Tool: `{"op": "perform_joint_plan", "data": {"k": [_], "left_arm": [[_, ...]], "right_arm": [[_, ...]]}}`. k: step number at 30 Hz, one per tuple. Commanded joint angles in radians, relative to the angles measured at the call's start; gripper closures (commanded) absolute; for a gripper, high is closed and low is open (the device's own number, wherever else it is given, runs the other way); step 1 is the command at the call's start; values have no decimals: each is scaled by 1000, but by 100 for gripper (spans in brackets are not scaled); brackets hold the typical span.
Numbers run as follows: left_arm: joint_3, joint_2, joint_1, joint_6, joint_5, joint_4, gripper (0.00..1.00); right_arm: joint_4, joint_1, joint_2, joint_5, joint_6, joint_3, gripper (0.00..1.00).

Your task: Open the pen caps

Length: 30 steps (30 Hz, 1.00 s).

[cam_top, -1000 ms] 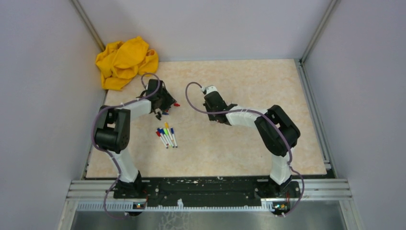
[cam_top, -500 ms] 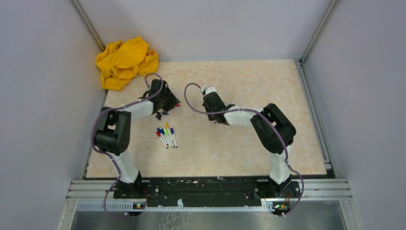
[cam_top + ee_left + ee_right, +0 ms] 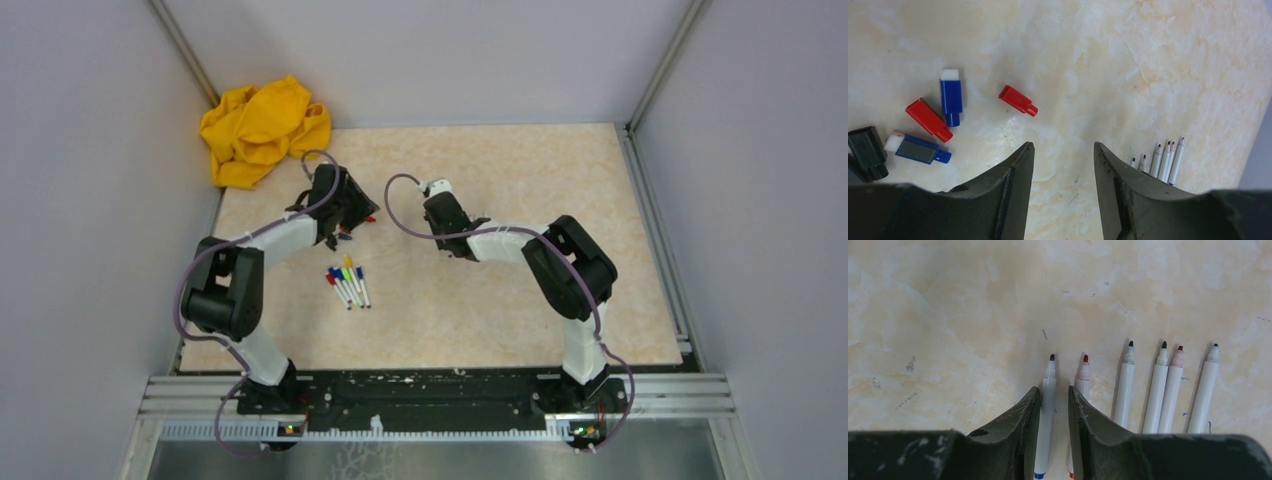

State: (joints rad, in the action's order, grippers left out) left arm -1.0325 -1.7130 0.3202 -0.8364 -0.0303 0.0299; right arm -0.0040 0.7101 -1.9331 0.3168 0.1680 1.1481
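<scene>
Several loose pen caps lie on the table in the left wrist view: a red cap (image 3: 1018,100), a blue cap with a white end (image 3: 951,95), a second red cap (image 3: 928,120), a second blue cap (image 3: 918,149) and a black cap (image 3: 867,151). My left gripper (image 3: 1063,145) is open and empty, just above bare table to the right of them. In the top view it (image 3: 345,215) is beside a red cap (image 3: 370,217). Several uncapped markers (image 3: 1124,390) lie side by side. My right gripper (image 3: 1054,388) is narrowly open and empty, and one marker shows through its gap.
A crumpled yellow cloth (image 3: 262,128) lies at the far left corner. The markers (image 3: 347,285) lie in a row under my right gripper, with their tips also in the left wrist view (image 3: 1168,160). Grey walls close in the table on three sides.
My left arm has swung its elbow outward to the left and its gripper has risen slightly. My right gripper has shifted a little to the left.
</scene>
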Motion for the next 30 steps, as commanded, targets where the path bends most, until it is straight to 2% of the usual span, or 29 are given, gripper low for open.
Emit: {"op": "perform_joint_plan", "data": {"k": [1, 9, 14, 19, 30], "left_arm": [[35, 82, 11, 3, -51, 1, 46], [141, 252, 15, 4, -132, 2, 46], [226, 360, 20, -14, -176, 6, 46], [307, 498, 23, -31, -224, 16, 46], [395, 783, 26, -38, -267, 127, 44]], "right_arm": [[-4, -9, 23, 69, -46, 19, 73], [-7, 5, 57, 102, -71, 32, 73], [23, 58, 108, 96, -96, 39, 73], [-33, 123, 145, 116, -109, 101, 73], [-156, 292, 111, 28, 32, 164, 72]]}}
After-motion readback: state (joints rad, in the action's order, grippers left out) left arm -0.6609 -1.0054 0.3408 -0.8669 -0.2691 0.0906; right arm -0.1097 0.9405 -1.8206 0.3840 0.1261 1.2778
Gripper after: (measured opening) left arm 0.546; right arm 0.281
